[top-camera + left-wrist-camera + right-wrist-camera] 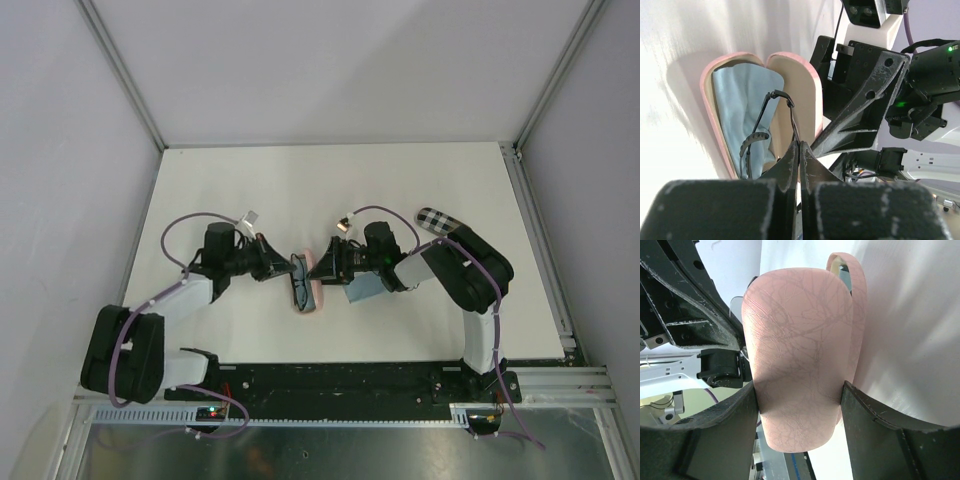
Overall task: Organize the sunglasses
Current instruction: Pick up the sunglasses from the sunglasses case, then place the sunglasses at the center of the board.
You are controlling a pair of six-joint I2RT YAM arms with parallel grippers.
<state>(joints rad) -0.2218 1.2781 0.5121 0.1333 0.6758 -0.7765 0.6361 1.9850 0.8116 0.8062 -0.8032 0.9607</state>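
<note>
Sunglasses (756, 136): dark wire pair, frame pinched in my L gripper (799, 150), jaws almost together, over blue cloth (740, 100) in open pink case (795, 340) mid-table. R gripper (800, 405) at mid-width, clamping case lid.

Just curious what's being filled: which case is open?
The pink case at the centre, blue cloth inside; the checkered case by the right arm looks closed.

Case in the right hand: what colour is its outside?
The case is pale pink; right wrist view shows it best.
</note>
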